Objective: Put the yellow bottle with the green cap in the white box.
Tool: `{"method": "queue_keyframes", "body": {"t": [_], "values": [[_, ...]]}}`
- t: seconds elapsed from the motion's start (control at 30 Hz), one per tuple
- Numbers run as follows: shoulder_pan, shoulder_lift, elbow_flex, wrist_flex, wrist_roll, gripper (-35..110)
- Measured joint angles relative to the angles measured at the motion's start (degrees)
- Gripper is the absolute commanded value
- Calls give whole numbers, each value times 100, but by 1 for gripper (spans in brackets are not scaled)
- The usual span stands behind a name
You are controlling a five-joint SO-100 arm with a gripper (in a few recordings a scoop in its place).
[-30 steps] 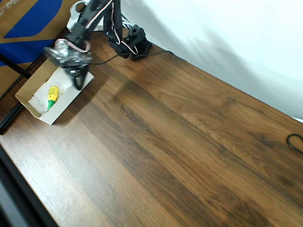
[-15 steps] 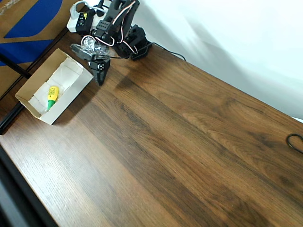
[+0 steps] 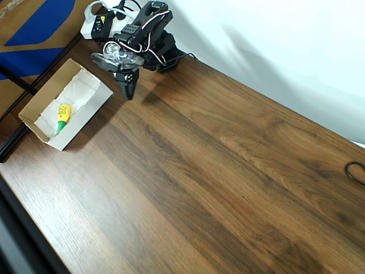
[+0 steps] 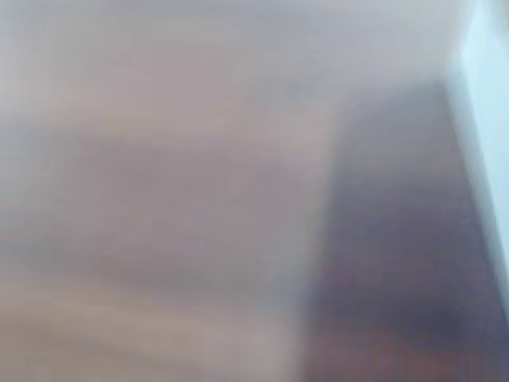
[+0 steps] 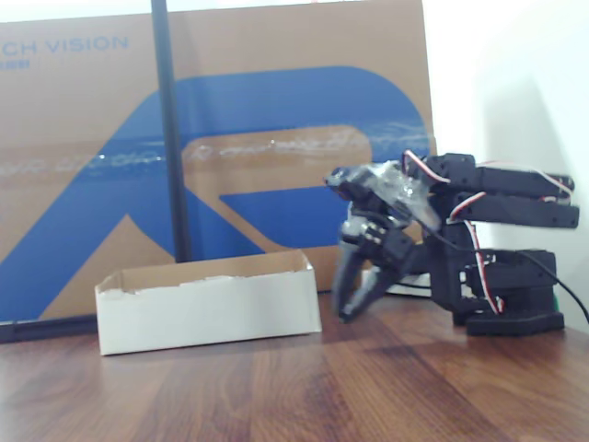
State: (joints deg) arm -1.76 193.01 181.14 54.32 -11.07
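1. Our tool point(image 3: 128, 87) hangs tilted well off straight down, clear of the worktop point(image 3: 217, 171), close to the arm's base, and it carries nothing. Its fingers look drawn together into one dark wedge in the overhead view, and the fixed view point(image 5: 354, 299) shows them nearly meeting at the tips.
2. We find the yellow bottle with the green cap point(image 3: 62, 116) lying on its side on the floor of the white box point(image 3: 85, 117), so we judge the placing done.
3. From the tool, the bottle lies to the lower left in the overhead view, past the box's near wall; tool and box are near but apart.
4. We read the bottle's long axis as running roughly along the box's length, green cap toward the lower end in that view.
5. In the fixed view the box point(image 5: 210, 311) sits left of the tool, its wall hiding the bottle.
6. Our wrist view is too blurred to read.
7. We judge that little is left beyond parking the arm.
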Motion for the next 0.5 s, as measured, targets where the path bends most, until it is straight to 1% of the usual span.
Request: {"method": "queue_keyframes", "body": {"t": [0.07, 0.17, 0.23, 0.5], "values": [[18, 229, 0, 483, -105, 0], [-246, 861, -62, 1424, -316, 0], [-185, 932, -70, 1758, -229, 0], [97, 940, -70, 1793, 272, 0]]}}
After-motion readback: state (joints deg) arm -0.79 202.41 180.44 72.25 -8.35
